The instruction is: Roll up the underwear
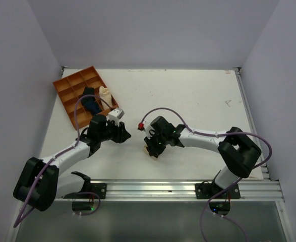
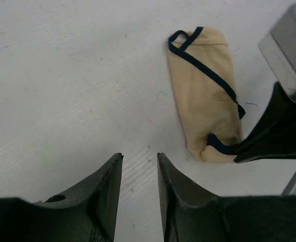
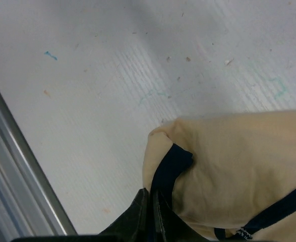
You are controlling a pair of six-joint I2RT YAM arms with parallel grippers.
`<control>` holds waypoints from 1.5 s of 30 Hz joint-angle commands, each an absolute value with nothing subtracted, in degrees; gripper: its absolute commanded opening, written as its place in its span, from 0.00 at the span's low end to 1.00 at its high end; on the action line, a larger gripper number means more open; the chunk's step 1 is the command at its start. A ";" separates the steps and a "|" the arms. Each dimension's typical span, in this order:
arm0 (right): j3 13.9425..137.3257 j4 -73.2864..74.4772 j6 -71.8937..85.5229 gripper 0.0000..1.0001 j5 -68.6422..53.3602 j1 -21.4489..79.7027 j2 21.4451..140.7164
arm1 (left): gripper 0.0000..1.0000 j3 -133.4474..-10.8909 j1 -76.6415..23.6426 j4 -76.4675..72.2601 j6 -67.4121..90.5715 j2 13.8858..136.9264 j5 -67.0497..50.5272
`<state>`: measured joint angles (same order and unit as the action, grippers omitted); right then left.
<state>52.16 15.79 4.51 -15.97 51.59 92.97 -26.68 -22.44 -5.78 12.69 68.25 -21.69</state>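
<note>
The underwear point(image 2: 203, 96) is a beige strip with a thin black edge band, folded long and lying flat on the white table. My right gripper point(image 3: 152, 194) is shut on the black band at its near end, where the cloth point(image 3: 238, 166) bunches up. From above, only a beige corner point(image 1: 150, 150) shows under that gripper point(image 1: 152, 145). My left gripper point(image 2: 139, 159) hovers just left of the garment, its jaws a narrow gap apart with bare table between them. From above, the left gripper point(image 1: 123, 134) sits a little apart from the right one.
An orange compartment tray point(image 1: 67, 85) stands at the back left, holding a dark blue roll point(image 1: 91, 104) and a pale cream roll point(image 1: 105, 94). A metal rail point(image 1: 188, 189) runs along the near table edge, close beside the right gripper's end of the cloth point(image 3: 16, 166).
</note>
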 commanded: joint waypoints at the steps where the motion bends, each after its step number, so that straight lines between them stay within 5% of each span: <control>1: 50.80 14.51 5.53 0.00 -29.15 48.52 91.75 | 0.38 -22.77 -21.88 -19.40 13.53 66.88 -35.19; 16: 51.42 10.81 8.79 0.00 -43.85 42.19 101.51 | 0.38 -21.71 -27.07 -27.78 2.38 68.11 -46.39; 30: 49.23 5.98 13.27 0.00 -49.92 37.97 104.33 | 0.41 -31.64 -33.22 -12.74 -24.43 68.90 -54.23; 45: 48.43 -1.05 18.19 0.00 -53.78 35.51 106.78 | 0.42 -43.23 -33.75 6.06 -52.29 88.59 -55.55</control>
